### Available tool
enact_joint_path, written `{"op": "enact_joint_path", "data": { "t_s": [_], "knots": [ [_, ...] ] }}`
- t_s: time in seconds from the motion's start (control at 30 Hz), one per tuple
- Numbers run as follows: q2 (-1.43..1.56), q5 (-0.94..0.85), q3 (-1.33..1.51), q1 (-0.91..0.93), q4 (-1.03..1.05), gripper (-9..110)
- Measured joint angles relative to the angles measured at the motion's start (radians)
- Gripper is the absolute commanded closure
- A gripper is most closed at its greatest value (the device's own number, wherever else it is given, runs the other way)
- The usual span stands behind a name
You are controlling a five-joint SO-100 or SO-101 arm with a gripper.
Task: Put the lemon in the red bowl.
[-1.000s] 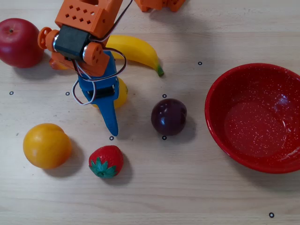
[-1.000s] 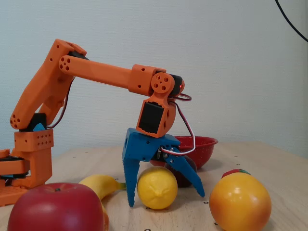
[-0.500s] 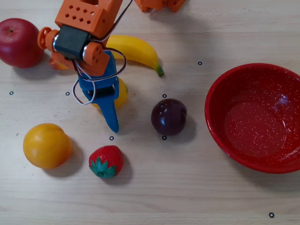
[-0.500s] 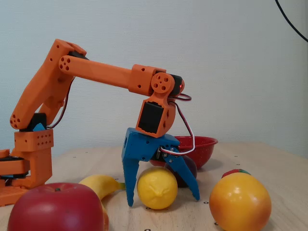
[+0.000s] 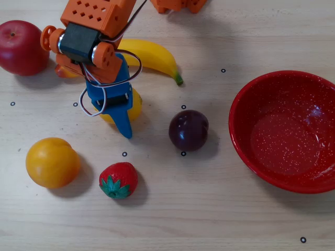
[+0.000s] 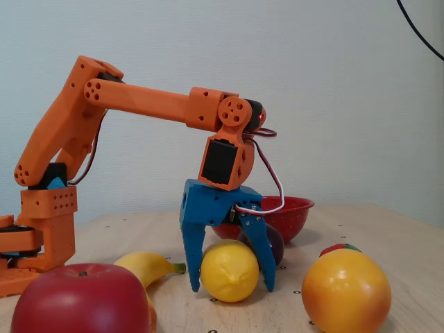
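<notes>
Pale wooden tabletop beneath a plain wall; claw fingers spread astride the lemon.

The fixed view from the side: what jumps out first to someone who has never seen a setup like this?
Front and centre, a blue gripper on an orange arm straddles a bright yellow lemon, one finger on each side. In the overhead view, a large speckled red bowl fills the right side, empty. Toy fruit lies scattered on the table: an apple, banana, orange, strawberry and dark plum.
</notes>
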Motion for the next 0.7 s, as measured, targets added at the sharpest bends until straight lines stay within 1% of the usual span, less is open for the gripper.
{"op": "enact_joint_path", "data": {
  "t_s": [0.03,0.07,0.13,0.17,0.5,0.7],
  "knots": [
    [0.002,0.0,-0.002,0.0,0.002,72],
    [0.005,0.0,-0.009,0.002,0.014,78],
    [0.029,-0.002,-0.014,0.003,0.014,92],
    [0.031,-0.008,-0.014,0.002,0.011,101],
    [0.044,-0.061,-0.012,-0.002,0.126,101],
    [0.175,-0.089,-0.018,0.0,0.167,101]
  ]
}}
